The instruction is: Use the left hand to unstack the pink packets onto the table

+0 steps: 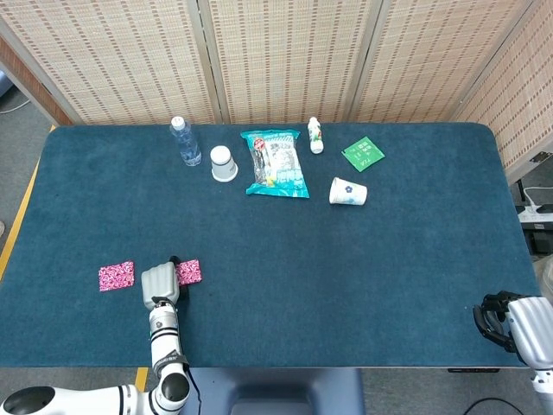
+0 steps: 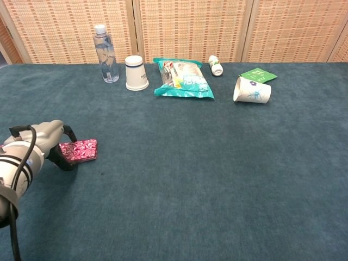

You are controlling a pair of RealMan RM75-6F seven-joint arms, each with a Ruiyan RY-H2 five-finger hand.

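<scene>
Two pink packets lie near the table's front left. One pink packet (image 1: pixel 116 276) lies alone on the cloth, seen in the head view only. The other pink packet (image 1: pixel 190 271) (image 2: pixel 81 150) sits a short way to its right. My left hand (image 1: pixel 159 282) (image 2: pixel 44 142) is at that packet's left end, with dark fingers (image 2: pixel 66 161) wrapped around the end from above and below. In the head view the hand hides part of this packet. I cannot tell whether it is one packet or a stack. My right hand (image 1: pixel 508 318) hangs at the front right corner, fingers curled on nothing.
At the back stand a water bottle (image 1: pixel 185 142) and an upturned paper cup (image 1: pixel 223 163). A teal snack bag (image 1: pixel 276 162), a small white bottle (image 1: pixel 315 135), a green sachet (image 1: pixel 363 153) and a tipped paper cup (image 1: pixel 347 191) lie nearby. The table's front edge (image 1: pixel 276 366) is close behind my left hand.
</scene>
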